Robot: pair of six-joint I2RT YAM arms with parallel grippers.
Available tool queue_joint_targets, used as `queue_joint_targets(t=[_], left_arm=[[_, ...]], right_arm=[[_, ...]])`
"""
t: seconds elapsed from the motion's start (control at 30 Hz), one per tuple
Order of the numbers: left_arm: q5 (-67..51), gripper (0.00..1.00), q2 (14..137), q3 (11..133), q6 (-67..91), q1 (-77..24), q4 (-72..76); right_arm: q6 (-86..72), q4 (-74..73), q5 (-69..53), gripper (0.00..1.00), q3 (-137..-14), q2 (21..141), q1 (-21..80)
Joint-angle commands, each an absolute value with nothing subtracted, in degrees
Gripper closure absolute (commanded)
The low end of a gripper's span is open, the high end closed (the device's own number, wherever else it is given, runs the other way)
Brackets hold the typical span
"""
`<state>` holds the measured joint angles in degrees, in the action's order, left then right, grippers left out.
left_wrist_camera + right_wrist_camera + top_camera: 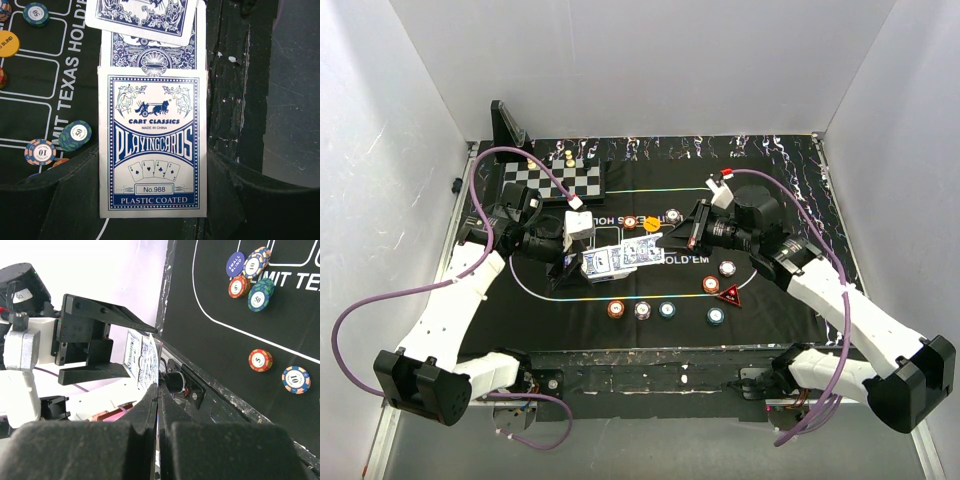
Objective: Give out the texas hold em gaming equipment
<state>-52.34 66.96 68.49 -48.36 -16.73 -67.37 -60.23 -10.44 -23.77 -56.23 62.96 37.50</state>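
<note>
Top view: left gripper (pixel 585 262) and right gripper (pixel 670 242) meet above the Hold'em mat (pixel 770 300), with fanned playing cards (pixel 632 255) between them. Poker chips (pixel 642 309) lie nearer the bases.

Left wrist: jaws clamped on the card box (pixel 152 150), cards jutting out.

Right wrist: jaws pinched tight on the edge of one playing card (pixel 152 362), its face hidden.

Step judged: dealing. Next: draw it free without dragging neighbours.

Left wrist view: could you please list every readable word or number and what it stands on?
"CART CLASSICS": card box
"MADE IN CHINA": same box
"PLAYINGCARDS": same box
"No.988": same box
"PLASTIC COATED": same box
"MIT TEXAS HOLD", cut off: black mat
"50": lower teal chip
"10": orange-and-blue chip
"BLIND": yellow disc
Upper teal chip: too small.
</note>
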Motion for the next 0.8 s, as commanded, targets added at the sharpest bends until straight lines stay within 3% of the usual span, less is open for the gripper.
queue_joint_targets(t=[0.0,0.43,0.77], left_arm=[[-54.58,0.56,65.48,69.35,-48.43,-16.96,-66.36],[-53.97,0.56,64.51,68.47,-49.22,-16.96,-67.32],[-54.14,0.55,64.16,70.31,-49.48,-16.88,-69.87]], right_arm=[[-62.66,-7.04,-26.54,0.99,-54.67,61.17,36.04],[-66.97,-0.97,-33.84,0.99,-57.56,64.07,27.16],[-66.44,6.84,-37.44,0.99,-64.59,82.07,25.84]])
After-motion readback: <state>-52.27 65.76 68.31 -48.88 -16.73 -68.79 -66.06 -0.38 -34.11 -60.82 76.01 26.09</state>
